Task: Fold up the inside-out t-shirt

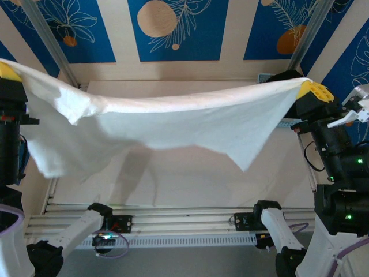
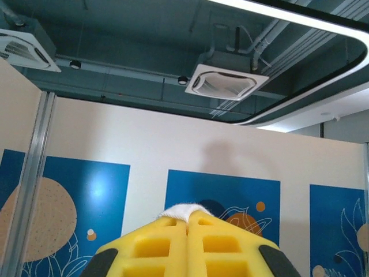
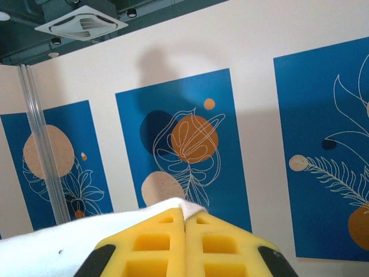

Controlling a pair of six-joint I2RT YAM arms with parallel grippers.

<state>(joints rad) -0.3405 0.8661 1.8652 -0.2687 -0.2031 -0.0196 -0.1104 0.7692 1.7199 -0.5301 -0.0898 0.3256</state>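
The inside-out t-shirt (image 1: 173, 124) is a white, wrinkled cloth stretched wide in the air above the table, sagging in the middle with corners hanging down. My left gripper (image 1: 7, 72) holds its left upper end at the far left, yellow fingers shut on the cloth. My right gripper (image 1: 311, 89) pinches the right upper end. In the left wrist view a white tuft of the t-shirt (image 2: 184, 210) pokes out between the closed yellow fingertips (image 2: 173, 231). In the right wrist view the t-shirt (image 3: 52, 248) trails left from the shut fingertips (image 3: 167, 231).
The pale table (image 1: 190, 179) lies below the hanging cloth, with its shadow on it. Metal frame posts (image 1: 49, 40) rise at the back left and right. Blue patterned wall panels (image 1: 173, 29) stand behind. The arm bases (image 1: 109, 222) sit at the near edge.
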